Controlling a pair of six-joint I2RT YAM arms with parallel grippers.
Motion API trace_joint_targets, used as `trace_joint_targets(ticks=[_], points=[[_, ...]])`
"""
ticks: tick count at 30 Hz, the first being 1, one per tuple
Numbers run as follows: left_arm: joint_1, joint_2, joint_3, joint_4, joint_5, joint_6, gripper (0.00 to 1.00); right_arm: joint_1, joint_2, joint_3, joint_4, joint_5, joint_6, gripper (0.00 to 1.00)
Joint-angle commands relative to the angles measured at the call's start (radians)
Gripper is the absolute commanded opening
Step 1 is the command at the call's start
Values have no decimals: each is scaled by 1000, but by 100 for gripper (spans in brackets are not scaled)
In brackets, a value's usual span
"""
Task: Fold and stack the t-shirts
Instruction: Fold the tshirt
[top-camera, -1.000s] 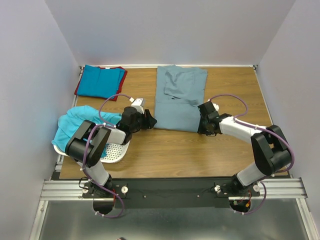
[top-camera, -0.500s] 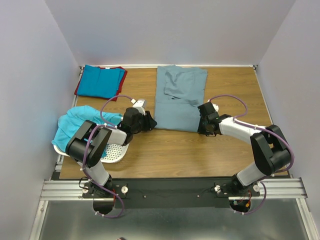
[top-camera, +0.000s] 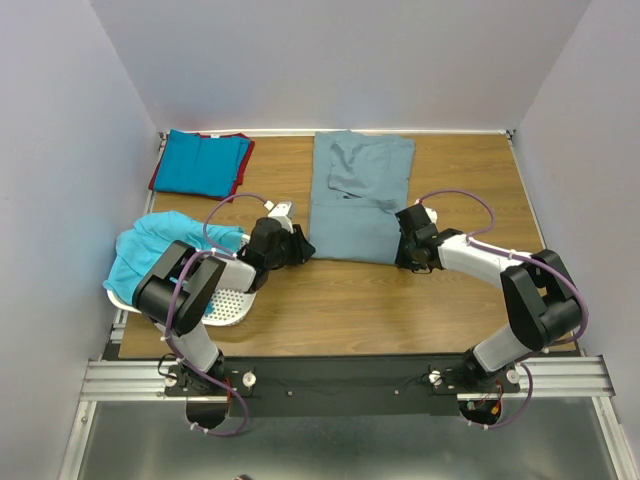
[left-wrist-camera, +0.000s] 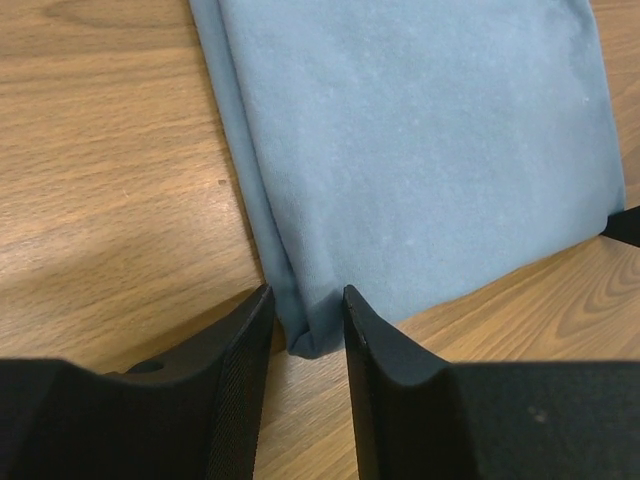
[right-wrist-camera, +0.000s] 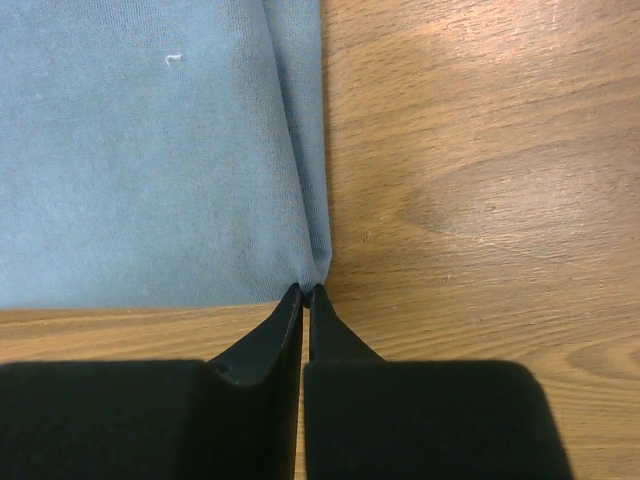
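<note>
The large grey-blue t-shirt (top-camera: 355, 195) lies folded lengthwise in the middle of the table. My left gripper (top-camera: 300, 247) is at its near left corner. In the left wrist view that corner (left-wrist-camera: 305, 335) sits between the two fingers of the left gripper (left-wrist-camera: 305, 300), which stand apart with a gap around the cloth. My right gripper (top-camera: 403, 255) is at the near right corner. In the right wrist view the right gripper (right-wrist-camera: 306, 290) has its tips pinched together on the hem of the shirt (right-wrist-camera: 150, 150). A turquoise t-shirt (top-camera: 150, 245) is heaped in the basket.
A white perforated basket (top-camera: 230, 300) stands at the near left, by the left arm. A folded bright blue shirt (top-camera: 200, 163) lies on a red one (top-camera: 154, 180) at the back left corner. Walls close in the left, back and right sides.
The left gripper has slid right up to the shirt's corner and its jaws have narrowed. The right gripper's jaws have closed on the opposite corner.
</note>
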Motion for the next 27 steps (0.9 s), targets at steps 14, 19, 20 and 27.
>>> trace_joint_targets(ticks=[14,19,20,27], points=[[-66,15,-34,-144,-175,-30,40,0,30,-2,1,-2,-4,6],[-72,6,-42,-161,-179,-31,34,0,26,-4,1,-1,-4,5],[-74,3,-46,-161,-181,-33,33,0,27,-4,1,-2,-4,3],[-83,7,-68,-146,-161,-42,1,0,23,-4,2,4,-3,0]])
